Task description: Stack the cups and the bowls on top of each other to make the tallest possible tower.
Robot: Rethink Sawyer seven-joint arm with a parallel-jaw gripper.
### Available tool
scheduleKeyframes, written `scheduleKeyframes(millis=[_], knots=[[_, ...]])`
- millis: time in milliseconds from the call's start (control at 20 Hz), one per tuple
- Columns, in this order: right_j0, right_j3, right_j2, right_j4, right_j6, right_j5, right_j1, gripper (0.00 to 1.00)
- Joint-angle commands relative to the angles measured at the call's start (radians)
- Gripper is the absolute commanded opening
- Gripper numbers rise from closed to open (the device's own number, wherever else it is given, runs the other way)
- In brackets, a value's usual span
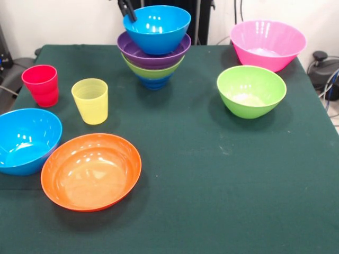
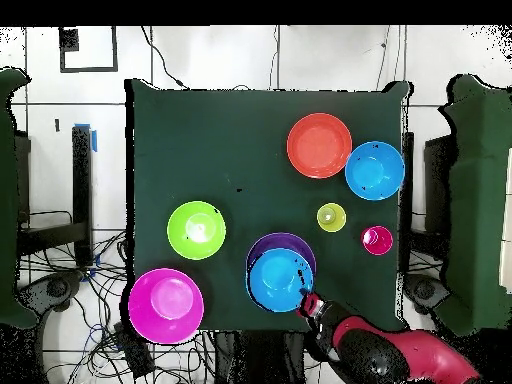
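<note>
End effector [image 1: 126, 9] at rim of light blue bowl [image 1: 157, 27] just above tower, fingers closed on it

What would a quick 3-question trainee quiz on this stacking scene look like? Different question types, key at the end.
1. True or false: the red cup is already part of the tower.
2. Multiple choice: which bowl is going on top of the tower? A) orange B) light blue C) pink
3. Fill in: in the front view, the yellow cup stands between the red cup and the ____ bowl.

Key
1. False. The red cup stands alone on the table.
2. B. The top light blue bowl is held just above the purple bowl; the gripper is at its rim.
3. Orange: the orange bowl lies just in front of the yellow cup.
</note>
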Motion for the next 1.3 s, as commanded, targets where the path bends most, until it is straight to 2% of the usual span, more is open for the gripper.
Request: scheduleKeyframes(millis=[50, 550, 600, 800, 1300], knots=[[0.024, -0.083, 0.041, -0.046, -0.145, 0.095, 0.037, 0.00], [0.047, -0.095, 0.024, -0.067, -0.124, 0.069, 0.034, 0.00], [0.052, -0.094, 0.018, -0.071, -0.116, 0.061, 0.032, 1.00], [0.054, -0.103, 0.037, -0.041, -0.134, 0.100, 0.026, 1.00], [0.077, -0.092, 0.028, -0.041, -0.100, 0.071, 0.008, 1.00]])
